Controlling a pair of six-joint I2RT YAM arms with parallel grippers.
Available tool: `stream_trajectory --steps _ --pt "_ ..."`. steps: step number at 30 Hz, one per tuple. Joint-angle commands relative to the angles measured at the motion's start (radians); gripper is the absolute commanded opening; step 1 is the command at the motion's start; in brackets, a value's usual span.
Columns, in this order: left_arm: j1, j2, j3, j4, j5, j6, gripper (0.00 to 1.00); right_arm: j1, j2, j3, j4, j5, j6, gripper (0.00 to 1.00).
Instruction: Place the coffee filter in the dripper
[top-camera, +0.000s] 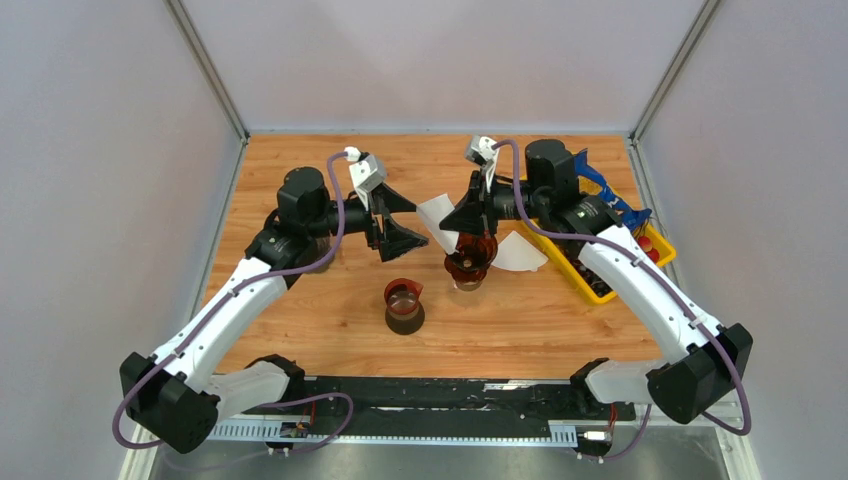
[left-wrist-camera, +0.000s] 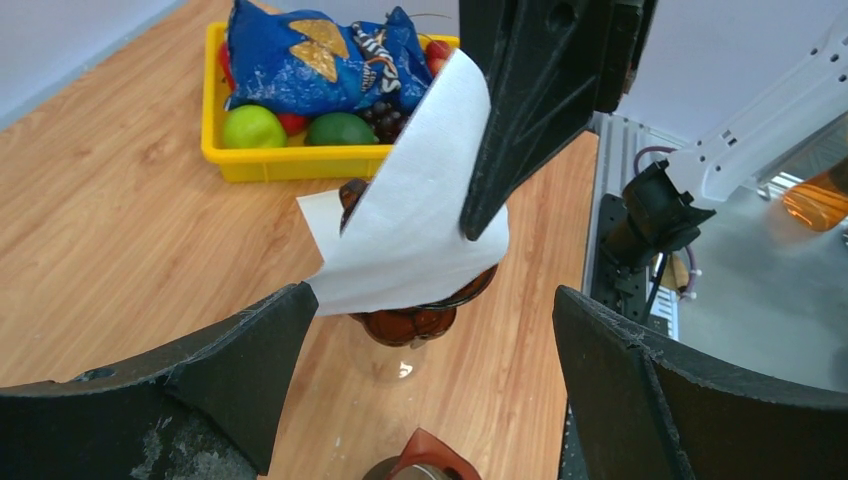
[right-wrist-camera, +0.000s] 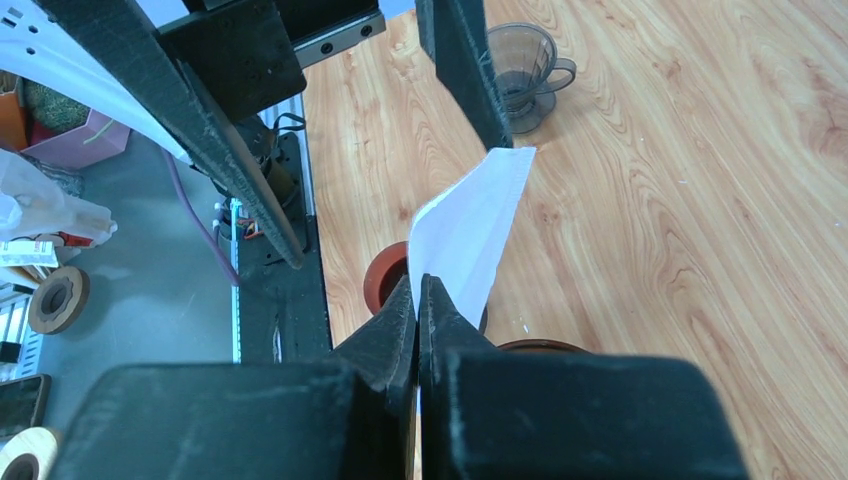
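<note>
R gripper (right-wrist-camera: 418, 300) is pinching the filter (right-wrist-camera: 470, 230), jaws pressed tight on its lower edge, nothing else between them. The filter is hanging folded flat, not opened into a cone. It's up in the air between the two grippers, well above the amber dripper's mouth.

L gripper (top-camera: 405, 222) is moving in to take the filter, jaws spread wide, holding nothing, pointing at the filter from the other side.

Step in hand, I'd say: passing the filter from the R gripper to the L, placement not yet done. Next move is probably calling for the R arm to drop the filter deeper and centre it. Then the R jaws let go. Risk: the filter falling if the R jaws let go too soon.

Containers:
- The dripper is showing nothing inside.
- The carafe (top-camera: 404, 305) is standing near it, towards the arm bases; contents unclear, looking dark.
- The yellow bin (left-wrist-camera: 290, 160) beyond is holding a blue bag (left-wrist-camera: 300, 50), limes (left-wrist-camera: 252, 127), a red fruit (left-wrist-camera: 292, 122) and grapes (left-wrist-camera: 385, 115).
- A grey dripper (right-wrist-camera: 525, 65) is sitting well apart on the table, looking empty.
</note>
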Motion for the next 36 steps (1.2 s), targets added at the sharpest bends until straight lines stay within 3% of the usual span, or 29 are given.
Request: stream_trajectory --steps 1,9,14,22,24,28,36 --pt "0.000 -0.037 0.082 -0.038 -0.054 0.066 1.00 0.022 -0.059 0.025 -0.004 -0.026 -0.032 0.00" --pt "0.004 -0.024 0.156 -0.121 -0.080 0.150 1.00 0.063 -0.088 0.013 -0.006 0.015 -0.014 0.00" --pt "0.004 -0.062 0.100 -0.083 0.043 0.180 1.00 0.067 -0.084 0.028 -0.004 0.032 -0.021 0.00" --pt "0.004 -0.073 0.013 -0.001 0.108 0.119 1.00 0.069 -0.068 0.042 -0.004 0.020 -0.027 0.00" --pt "0.003 -0.066 0.001 0.028 0.114 0.086 0.95 0.069 -0.068 0.043 -0.005 0.004 -0.028 0.00" --pt "0.004 -0.054 -0.003 0.074 0.130 0.031 0.72 0.070 -0.064 0.043 -0.005 0.001 -0.028 0.00" --pt "0.004 -0.029 -0.016 0.167 0.182 -0.057 0.35 0.071 -0.046 0.045 -0.005 -0.001 -0.028 0.00"
